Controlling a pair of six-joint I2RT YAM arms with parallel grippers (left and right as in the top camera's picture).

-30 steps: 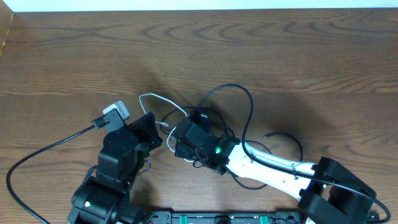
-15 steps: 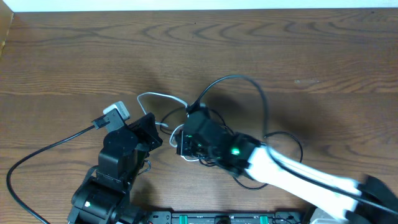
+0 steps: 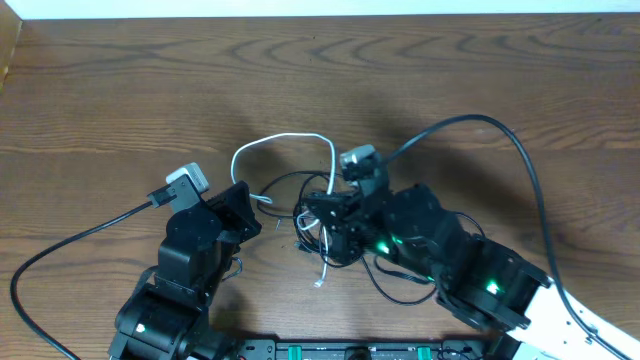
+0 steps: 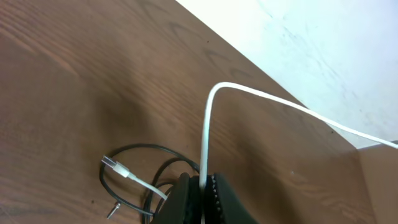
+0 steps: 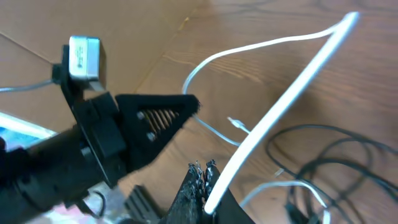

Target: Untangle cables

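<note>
The white cable (image 3: 285,138) arches in a tall loop between my two grippers. My left gripper (image 3: 248,205) is shut on one end of it; in the left wrist view the white cable (image 4: 208,130) rises straight out of the shut jaws (image 4: 204,190). Its silver plug (image 4: 113,164) hangs in the air. My right gripper (image 3: 325,205) is shut on the white cable (image 5: 280,106) at the jaws (image 5: 205,177). The black cables (image 3: 400,290) lie tangled beneath and around the right gripper, and also show in the right wrist view (image 5: 336,143) and the left wrist view (image 4: 146,149).
The right arm's thick black wire (image 3: 520,160) arcs over the right side of the table. The left arm's wire (image 3: 80,240) runs off to the lower left. The arms' base rail (image 3: 350,350) lines the front edge. The table's far edge (image 3: 320,16) meets a white wall.
My right gripper has turned and moved right and up with the white cable, drawing it into a taller loop. Its thick wire swung right. The left arm has not moved.
</note>
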